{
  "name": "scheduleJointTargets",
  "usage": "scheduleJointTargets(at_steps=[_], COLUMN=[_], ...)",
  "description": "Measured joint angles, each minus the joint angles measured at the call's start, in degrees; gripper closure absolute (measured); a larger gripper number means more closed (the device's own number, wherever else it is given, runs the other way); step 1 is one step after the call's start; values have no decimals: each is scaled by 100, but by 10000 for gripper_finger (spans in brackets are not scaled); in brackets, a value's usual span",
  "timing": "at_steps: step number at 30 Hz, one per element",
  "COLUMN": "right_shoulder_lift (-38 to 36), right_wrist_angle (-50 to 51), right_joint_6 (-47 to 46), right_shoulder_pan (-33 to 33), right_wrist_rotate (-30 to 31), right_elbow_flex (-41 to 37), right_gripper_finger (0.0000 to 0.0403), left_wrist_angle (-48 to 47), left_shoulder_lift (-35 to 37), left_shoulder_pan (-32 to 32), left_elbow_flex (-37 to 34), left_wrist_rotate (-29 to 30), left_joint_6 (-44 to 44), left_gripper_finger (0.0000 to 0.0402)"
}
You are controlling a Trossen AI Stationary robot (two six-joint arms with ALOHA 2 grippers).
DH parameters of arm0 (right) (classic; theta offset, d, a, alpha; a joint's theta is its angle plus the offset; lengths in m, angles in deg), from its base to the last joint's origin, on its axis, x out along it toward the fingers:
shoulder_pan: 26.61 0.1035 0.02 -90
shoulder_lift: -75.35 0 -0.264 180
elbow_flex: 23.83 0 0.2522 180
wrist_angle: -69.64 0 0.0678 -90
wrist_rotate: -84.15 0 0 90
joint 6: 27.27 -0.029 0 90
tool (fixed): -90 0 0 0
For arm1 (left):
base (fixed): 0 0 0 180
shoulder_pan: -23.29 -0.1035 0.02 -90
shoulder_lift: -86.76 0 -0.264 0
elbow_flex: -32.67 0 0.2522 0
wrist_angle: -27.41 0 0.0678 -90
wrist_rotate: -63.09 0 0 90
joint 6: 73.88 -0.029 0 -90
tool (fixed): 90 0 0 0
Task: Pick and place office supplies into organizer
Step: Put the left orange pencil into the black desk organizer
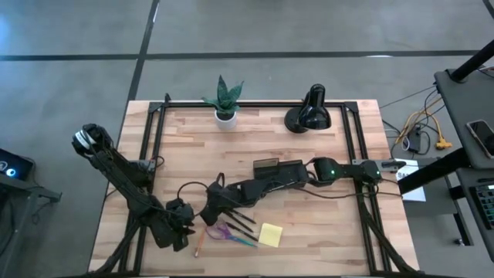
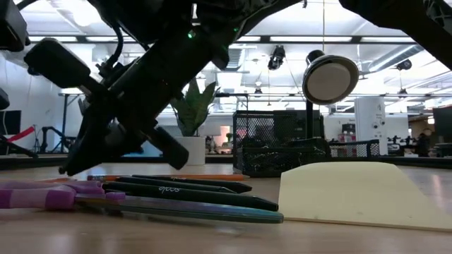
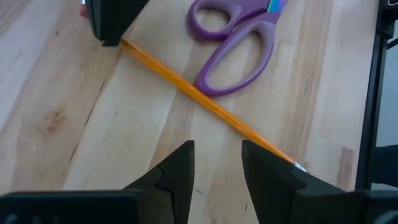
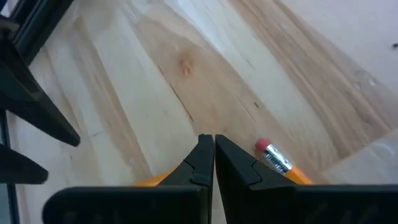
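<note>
On my screens: purple-handled scissors, an orange pencil with a pink eraser, black pens, a pale yellow sticky pad. I also log a pale, streaky-grained wood table, black lamp, green plant in a white pot.

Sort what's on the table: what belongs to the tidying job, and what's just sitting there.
Job:
scissors
pencil
pens
sticky pad
organizer

Just there:
plant
lamp
</note>
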Motion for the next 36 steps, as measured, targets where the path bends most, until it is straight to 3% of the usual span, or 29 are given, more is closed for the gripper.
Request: scheduleJointTargets(at_steps=[14,18,24,30,36], right_shoulder_lift=[-4,-24,-35,-112,-186], right_wrist_angle=[-209,-174,260,993,1903], right_joint_6=[584,586,669,1078,708], right_shoulder_pan=[0,-12,44,47,-42], right_wrist_rotate=[-16,-365,-604,-318,-152], right_elbow_flex=[-252,-285,-106,243,430], right_gripper_finger=[394,394,394,394,394], left_wrist_angle=[0,-2,-4,-6,-2], left_shoulder_lift=[0,0,0,0,0], left_shoulder_pan=[0,0,0,0,2], left_elbow_flex=[-8,-11,-11,-11,-11], left_wrist_rotate=[0,0,0,0,0], left_joint_6=[-2,-2,-2,-2,2], left_gripper_finger=[285,285,285,285,285])
